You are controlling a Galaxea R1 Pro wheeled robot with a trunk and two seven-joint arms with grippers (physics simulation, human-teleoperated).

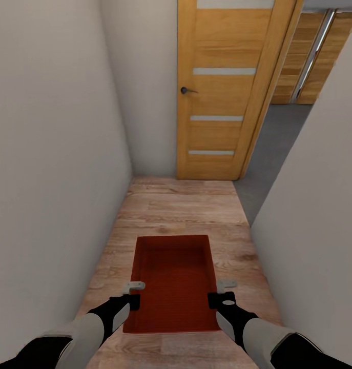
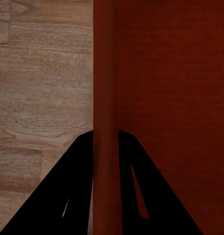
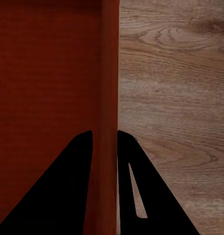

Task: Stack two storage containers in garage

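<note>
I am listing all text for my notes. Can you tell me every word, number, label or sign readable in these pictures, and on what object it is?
None: no text shows on the storage container, the door, the walls or the wood floor.

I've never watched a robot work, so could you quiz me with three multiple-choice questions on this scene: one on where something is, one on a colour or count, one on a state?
1. Where is the door?
A. ahead, at the corridor's end
B. behind the bin
C. lying on the floor

2. How many pale slits does the door show?
A. one
B. four
C. seven

3. How is the bin held?
A. by one gripper only
B. each gripper on a side wall
C. resting untouched

Answers:
1 A: the door stands beyond the wood floor.
2 B: four pale bars cross it.
3 B: the left gripper and right gripper clamp the bin.
</note>
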